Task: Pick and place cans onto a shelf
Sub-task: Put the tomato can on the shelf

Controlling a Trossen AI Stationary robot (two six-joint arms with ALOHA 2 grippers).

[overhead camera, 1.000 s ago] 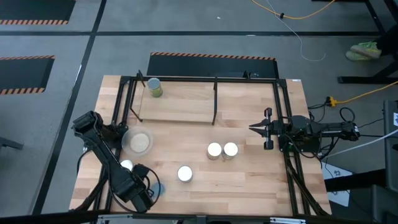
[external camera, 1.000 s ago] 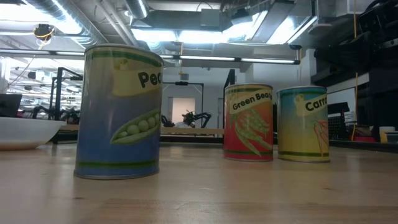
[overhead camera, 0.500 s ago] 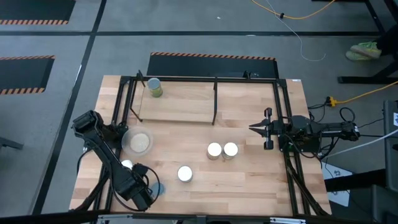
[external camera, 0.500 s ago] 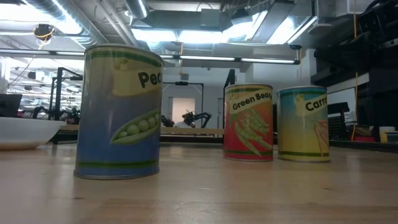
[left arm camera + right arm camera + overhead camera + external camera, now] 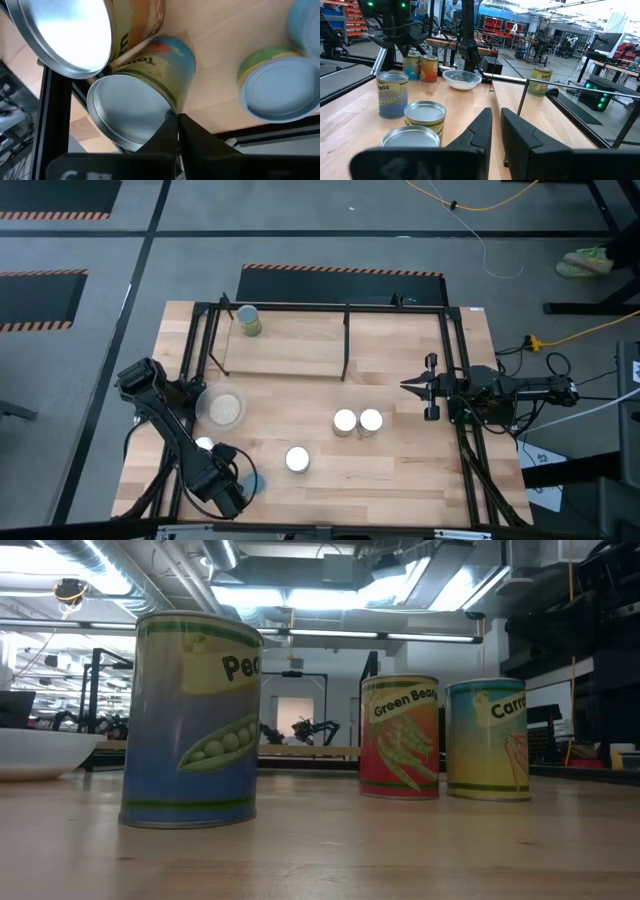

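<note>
Task is at early stage: only 1 can (image 5: 248,320) stands on the shelf (image 5: 290,345). Peas can (image 5: 190,720), green-beans can (image 5: 399,737), carrots can (image 5: 487,740) and others wait on the tabletop (image 5: 400,470). Left gripper (image 5: 176,131) is closed, empty, beside a tomato can (image 5: 145,90) near the front-left corner. Right gripper (image 5: 496,131) is slightly open, waiting at the right.

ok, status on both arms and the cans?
Left hand low at the table's near-left corner, fingers together beside a can, not gripping. Right hand idle at right. One can on shelf.
</note>
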